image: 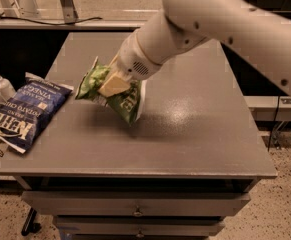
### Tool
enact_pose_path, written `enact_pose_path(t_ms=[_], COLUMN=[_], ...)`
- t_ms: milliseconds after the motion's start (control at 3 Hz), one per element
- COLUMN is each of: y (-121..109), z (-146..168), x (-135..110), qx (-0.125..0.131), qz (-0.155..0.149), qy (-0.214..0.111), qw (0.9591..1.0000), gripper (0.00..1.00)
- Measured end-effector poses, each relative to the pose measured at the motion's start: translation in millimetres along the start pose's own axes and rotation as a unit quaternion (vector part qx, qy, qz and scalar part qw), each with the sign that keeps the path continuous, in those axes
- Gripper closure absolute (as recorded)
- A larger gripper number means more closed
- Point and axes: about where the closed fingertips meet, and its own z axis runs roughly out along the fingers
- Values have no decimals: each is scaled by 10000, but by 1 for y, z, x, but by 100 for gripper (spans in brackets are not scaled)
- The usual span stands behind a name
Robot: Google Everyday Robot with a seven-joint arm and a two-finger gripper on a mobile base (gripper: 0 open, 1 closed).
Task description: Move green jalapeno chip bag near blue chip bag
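My arm slants down from the upper right, my end effector (112, 84) clamped on the green jalapeno chip bag (126, 105). The bag hangs tilted above the counter (200, 134), near the blue chip bag (25, 111), on its right.

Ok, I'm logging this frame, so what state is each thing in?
Dark navy blue chip bag: lying flat at the grey table's left edge.
Crinkled bright green chip bag: held tilted, apart from the blue bag.
Two-finger gripper: shut on the green bag, mid-table.
Grey top drawer: shut.

Gray drawer cabinet (195, 202), speckled floor (287, 213)
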Motion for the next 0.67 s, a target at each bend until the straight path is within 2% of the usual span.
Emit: enact_pose_path(t_ms=[667], y=[8], z=[47], x=[-31], qx=[-313], qz=[-279], qy=[-260], qw=[9988], gripper=[100])
